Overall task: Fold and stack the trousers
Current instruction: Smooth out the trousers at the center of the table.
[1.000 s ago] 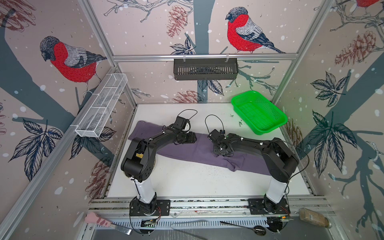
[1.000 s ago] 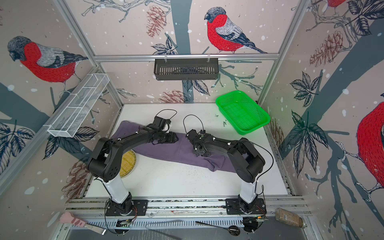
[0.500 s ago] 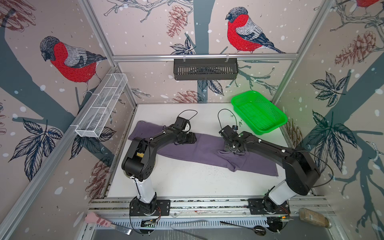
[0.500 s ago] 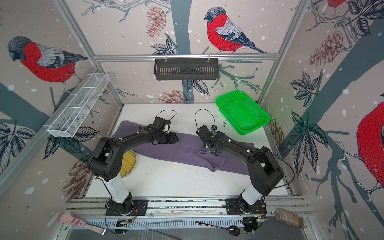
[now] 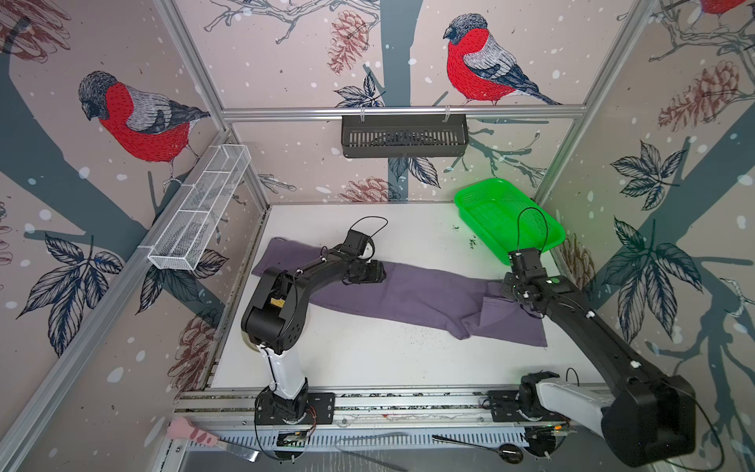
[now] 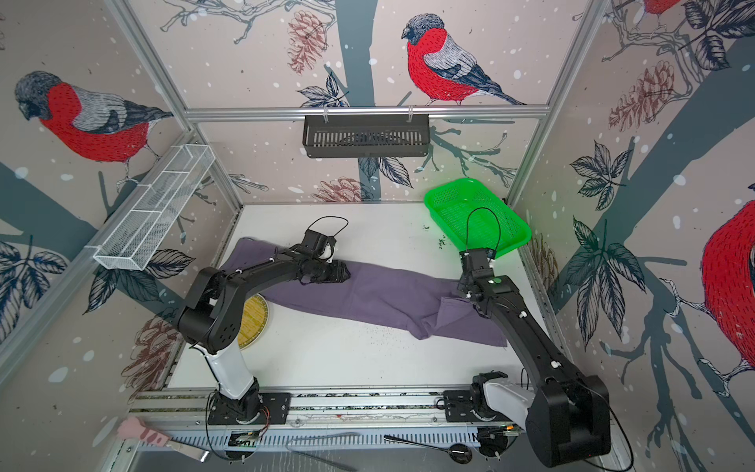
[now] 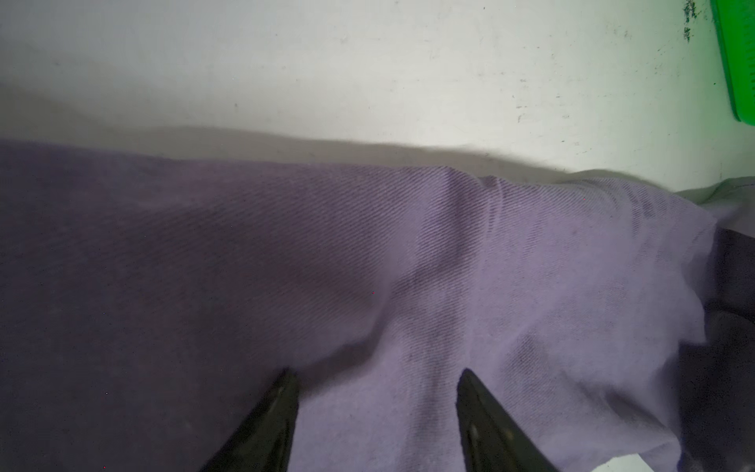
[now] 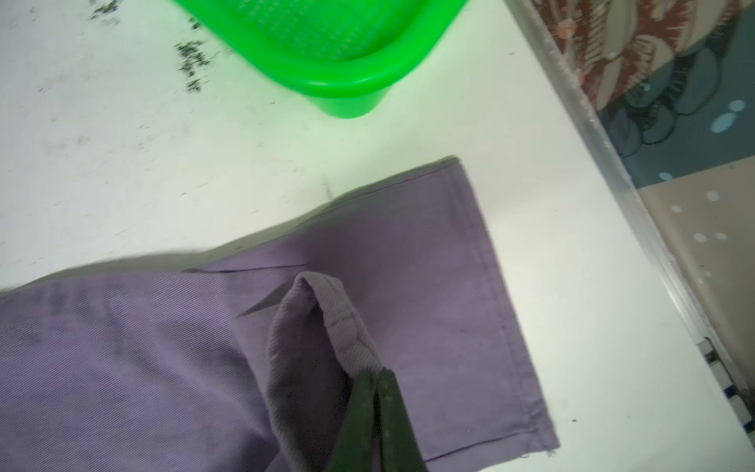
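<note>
White table [image 5: 367,359], dark specks on it, bird-print walls [image 5: 286,61] all round. Trousers [image 5: 408,294] lie stretched diagonally across it, leg end near green basket [image 5: 506,212]. Left gripper [image 7: 376,372] fingers apart over cloth; right gripper [image 8: 378,374] pinched on a raised hem fold.

Surface: white table [image 5: 367,359], scuffed. The trousers [image 5: 425,294] lie stretched across it on a slant, one end near the far-left corner, the other near the right edge (cloth bunched into a fold toward that right end; the hem there lies flat in the right wrist view). A green basket [image 5: 479,229] sits in the far-right corner, apart from the cloth. A yellow disc [image 6: 254,323] lies flat by the left edge, partly hidden. There are dark specks [image 5: 473,243] beside the basket and along the cloth's near edge.
</note>
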